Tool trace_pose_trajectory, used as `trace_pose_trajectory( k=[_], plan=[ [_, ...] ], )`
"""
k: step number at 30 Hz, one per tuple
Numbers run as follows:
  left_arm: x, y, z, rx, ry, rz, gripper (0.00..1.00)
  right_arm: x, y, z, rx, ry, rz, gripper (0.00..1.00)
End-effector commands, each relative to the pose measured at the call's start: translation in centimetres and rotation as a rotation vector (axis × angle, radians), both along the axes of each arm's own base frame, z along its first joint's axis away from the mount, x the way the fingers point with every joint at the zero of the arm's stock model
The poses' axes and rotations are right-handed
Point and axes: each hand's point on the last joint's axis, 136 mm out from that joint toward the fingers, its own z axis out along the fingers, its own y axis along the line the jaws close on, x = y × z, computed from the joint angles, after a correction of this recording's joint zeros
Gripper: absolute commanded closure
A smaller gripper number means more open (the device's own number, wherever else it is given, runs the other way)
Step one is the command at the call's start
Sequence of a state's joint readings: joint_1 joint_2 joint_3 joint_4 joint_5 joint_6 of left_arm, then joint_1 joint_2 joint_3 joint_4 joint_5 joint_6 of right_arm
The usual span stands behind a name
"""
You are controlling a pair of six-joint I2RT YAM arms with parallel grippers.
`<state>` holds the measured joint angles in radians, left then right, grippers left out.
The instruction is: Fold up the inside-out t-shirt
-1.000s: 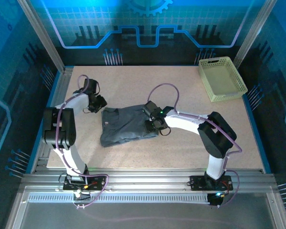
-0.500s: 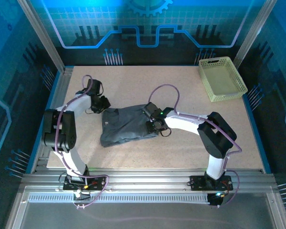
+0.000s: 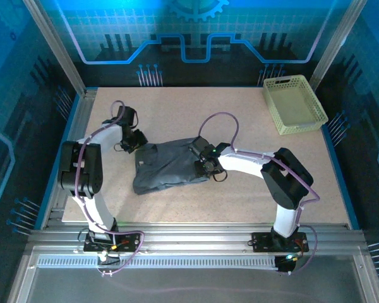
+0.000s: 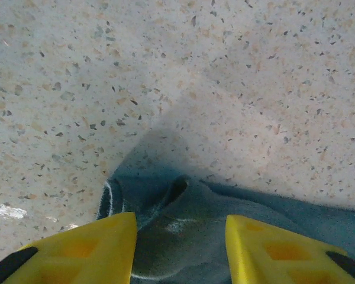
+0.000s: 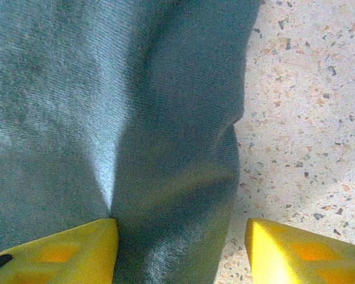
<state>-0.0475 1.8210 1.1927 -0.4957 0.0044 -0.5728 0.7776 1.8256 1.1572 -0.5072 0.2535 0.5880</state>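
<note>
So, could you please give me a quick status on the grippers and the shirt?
Left gripper open at left edge of t-shirt. Right gripper open over its right edge. Shirt rumpled, fold unfinished. Basket far right, out of the way.

Dark slate-grey t-shirt (image 3: pixel 167 165), plain, no print. Pale sandy table (image 3: pixel 234 113) with lots of tiny dark specks. Light yellow-green basket (image 3: pixel 297 107) with a grid of little holes. Bright yellow fingers (image 4: pixel 83 248). White and black arms (image 3: pixel 246 163), purple cables (image 3: pixel 218 114). Blue walls (image 3: pixel 189 38) with glowing lines.
</note>
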Motion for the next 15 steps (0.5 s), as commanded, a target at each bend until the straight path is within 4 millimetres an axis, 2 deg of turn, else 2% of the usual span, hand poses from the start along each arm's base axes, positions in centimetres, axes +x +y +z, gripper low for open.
trace_pose_trajectory(
  k=[1,6,12,15],
  plan=[
    [-0.1,-0.1,-0.3,0.035,0.032,-0.028,0.58,0.0,-0.3,-0.3,-0.014,0.006,-0.02,0.4],
    [0.3,-0.1,-0.7,0.043,0.041,-0.029,0.73,0.1,-0.7,-0.4,-0.032,0.007,-0.028,0.4],
    [0.8,1.0,0.2,0.05,0.021,0.003,0.99,-0.2,-1.5,-1.7,-0.068,0.033,-0.055,0.39],
    [0.9,2.4,1.4,0.026,-0.034,0.067,1.0,-0.6,-3.5,-2.2,-0.114,0.045,-0.135,0.41]
  ],
)
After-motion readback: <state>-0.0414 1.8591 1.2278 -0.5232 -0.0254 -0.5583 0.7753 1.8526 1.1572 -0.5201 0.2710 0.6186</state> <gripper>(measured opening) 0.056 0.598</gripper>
